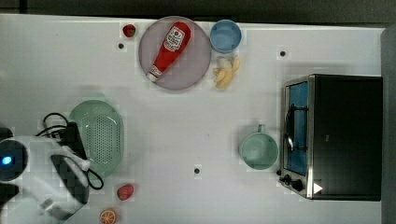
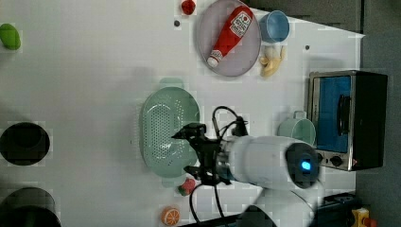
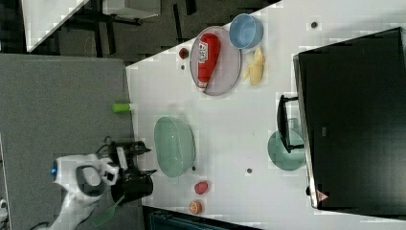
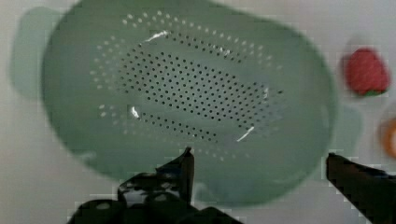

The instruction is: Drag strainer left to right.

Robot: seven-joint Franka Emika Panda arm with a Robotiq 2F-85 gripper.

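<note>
The strainer [image 1: 100, 137] is a pale mint-green oval colander with a dotted bottom, lying at the top view's left on the white table. My gripper [image 2: 187, 152] hangs open above the strainer's [image 2: 165, 130] rim on the left view's right side. In the wrist view the strainer [image 4: 187, 93] lies below my gripper [image 4: 259, 158], whose two dark fingers stand wide apart over its near wall, with nothing between them. In the right view my gripper [image 3: 148, 160] sits just beside the strainer [image 3: 174, 146], on the right view's left.
A mint-green mug [image 1: 258, 150] stands before a toaster oven [image 1: 341, 135] at the top view's right. A plate [image 1: 191, 65] carries a ketchup bottle [image 1: 169, 49]; a blue bowl [image 1: 225, 35] and banana [image 1: 226, 72] lie beside it. A strawberry [image 1: 125, 191] and orange slice [image 1: 108, 216] lie near the strainer.
</note>
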